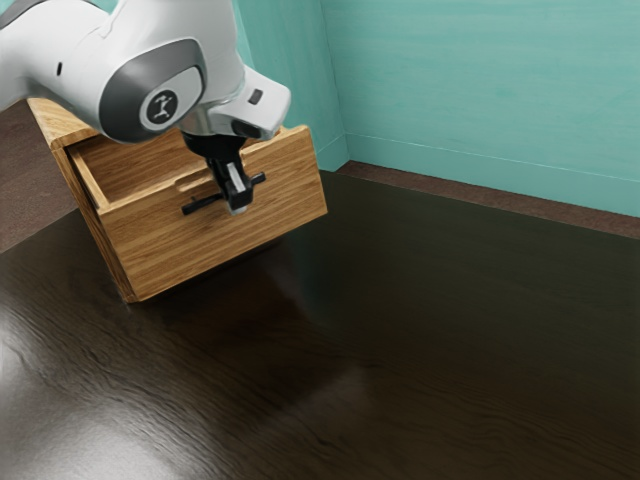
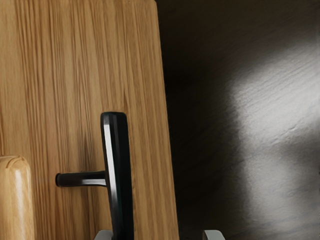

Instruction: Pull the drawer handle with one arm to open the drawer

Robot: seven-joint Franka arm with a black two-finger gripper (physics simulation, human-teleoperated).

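One dark table (image 1: 420, 330) bore a wooden cabinet (image 1: 60, 122) at the exterior view's left, its drawer (image 1: 230, 240) partly drawn out. At the black handle (image 1: 200, 205) hung the gripper (image 1: 237, 200), spread, the bar lying against one finger.

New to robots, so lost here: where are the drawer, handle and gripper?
drawer (image 1: 270, 208), exterior view, wooden front panel.
handle (image 2: 116, 175), wrist view, middle of black bar.
gripper (image 1: 236, 195), exterior view, its black tip.

Grained wood drawer (image 1: 225, 235), glossy handle (image 1: 200, 204), polished table (image 1: 400, 330).
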